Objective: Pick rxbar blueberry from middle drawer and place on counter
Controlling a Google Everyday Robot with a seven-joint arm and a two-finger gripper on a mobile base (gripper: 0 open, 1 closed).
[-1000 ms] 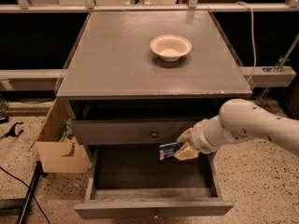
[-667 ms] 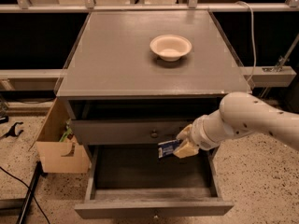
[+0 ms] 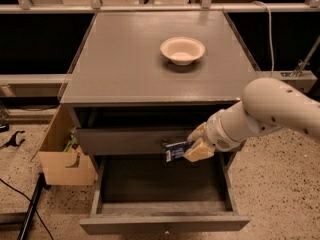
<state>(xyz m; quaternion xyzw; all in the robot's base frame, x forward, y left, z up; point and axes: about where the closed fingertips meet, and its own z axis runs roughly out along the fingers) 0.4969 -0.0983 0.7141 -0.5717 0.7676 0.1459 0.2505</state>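
- The rxbar blueberry (image 3: 176, 151) is out of the middle drawer (image 3: 165, 223). It hangs in the air above the drawer's dark floor, just in front of the closed drawer (image 3: 125, 140) above it.
- The claw (image 3: 194, 143) is at the right side of the cabinet front. It is squeezed tight on the right end of the bar.
- The picking part looks done. What is left is to lift the bar higher and set it on the counter (image 3: 125, 59), not in the white bowl (image 3: 182, 50).
- Since a second ago, the bar and claw have gone up a little, and the arm (image 3: 280, 109) has risen too. The bowl has not moved.
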